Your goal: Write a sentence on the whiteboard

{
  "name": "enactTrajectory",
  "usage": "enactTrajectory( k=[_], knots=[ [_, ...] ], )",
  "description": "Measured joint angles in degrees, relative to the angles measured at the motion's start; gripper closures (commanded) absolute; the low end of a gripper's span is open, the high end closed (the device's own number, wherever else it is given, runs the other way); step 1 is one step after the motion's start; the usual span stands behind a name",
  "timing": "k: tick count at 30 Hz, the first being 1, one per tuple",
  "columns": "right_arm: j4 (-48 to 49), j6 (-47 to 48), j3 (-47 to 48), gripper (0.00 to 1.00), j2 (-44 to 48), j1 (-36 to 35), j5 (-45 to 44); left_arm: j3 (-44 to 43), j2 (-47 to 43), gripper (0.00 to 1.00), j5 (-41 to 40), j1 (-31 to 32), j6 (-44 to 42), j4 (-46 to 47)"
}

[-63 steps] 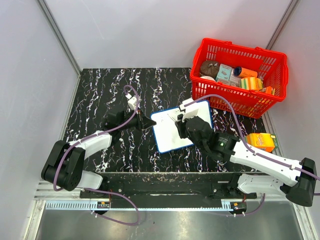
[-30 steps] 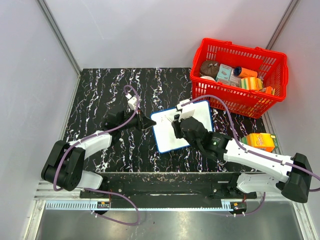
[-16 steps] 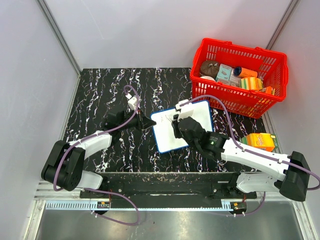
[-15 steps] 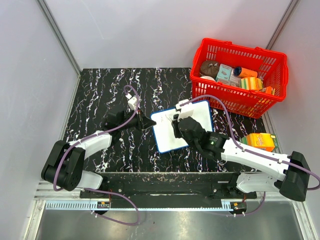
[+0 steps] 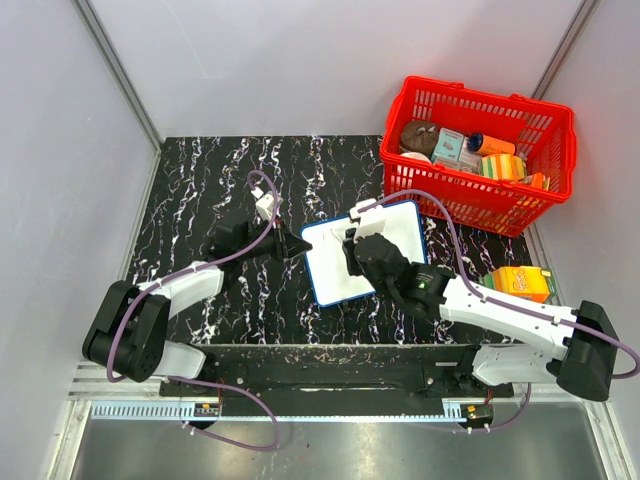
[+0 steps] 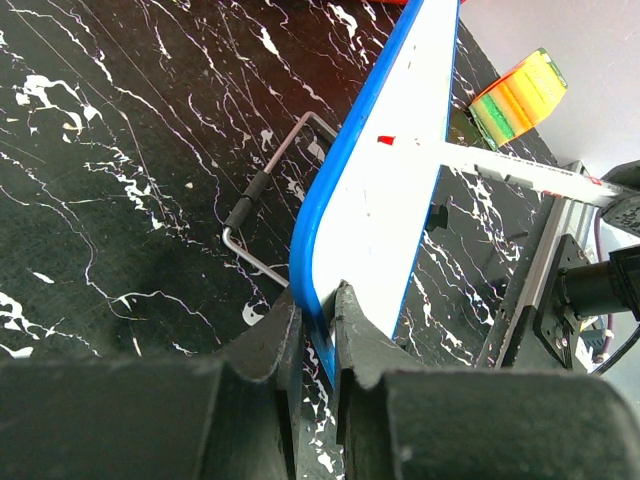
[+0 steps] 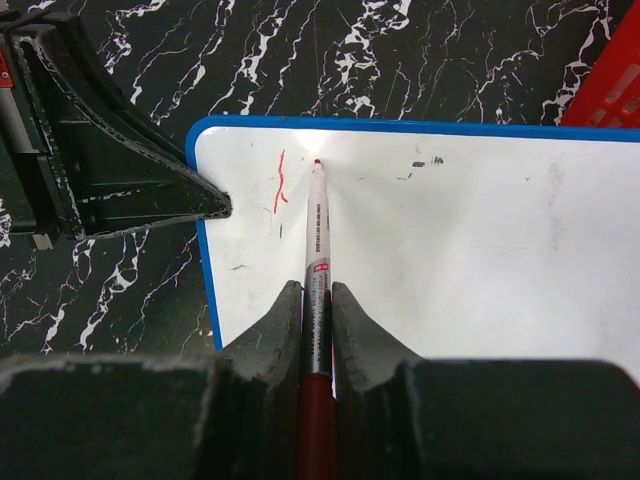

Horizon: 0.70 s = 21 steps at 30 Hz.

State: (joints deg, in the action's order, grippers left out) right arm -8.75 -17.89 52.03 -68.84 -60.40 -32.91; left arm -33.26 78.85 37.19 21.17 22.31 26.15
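Observation:
The whiteboard [image 5: 328, 268], white with a blue frame, is propped at a tilt above the black marble table. My left gripper [image 5: 297, 247] is shut on the blue frame at its left edge [image 6: 318, 300]. My right gripper [image 5: 352, 240] hovers over the board's upper left part, shut on a red marker [image 7: 316, 240]. The marker's tip touches the board [image 7: 450, 260] near its top left corner. Of the sentence, one short red stroke [image 7: 279, 183] shows just left of the tip. In the left wrist view the marker [image 6: 480, 165] reaches the board [image 6: 385, 200] from the right.
A red basket [image 5: 562, 150] full of packaged goods stands at the back right, close to the board's far corner. An orange carton [image 5: 523, 283] lies at the right edge. A wire stand [image 6: 262, 185] sits under the board. Grey walls enclose the table.
My right gripper with the marker has shifted a little to the left across the board. The left gripper and the whiteboard have stayed put.

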Motion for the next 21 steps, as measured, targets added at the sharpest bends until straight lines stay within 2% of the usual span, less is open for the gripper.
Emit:
enactTrajectory(
  k=[21],
  knots=[
    [0.09,-0.7,0.0,1.0,-0.96,-0.04,3.69,0.0,0.0,1.0,-0.59,0.0,-0.02,-0.61]
  ],
)
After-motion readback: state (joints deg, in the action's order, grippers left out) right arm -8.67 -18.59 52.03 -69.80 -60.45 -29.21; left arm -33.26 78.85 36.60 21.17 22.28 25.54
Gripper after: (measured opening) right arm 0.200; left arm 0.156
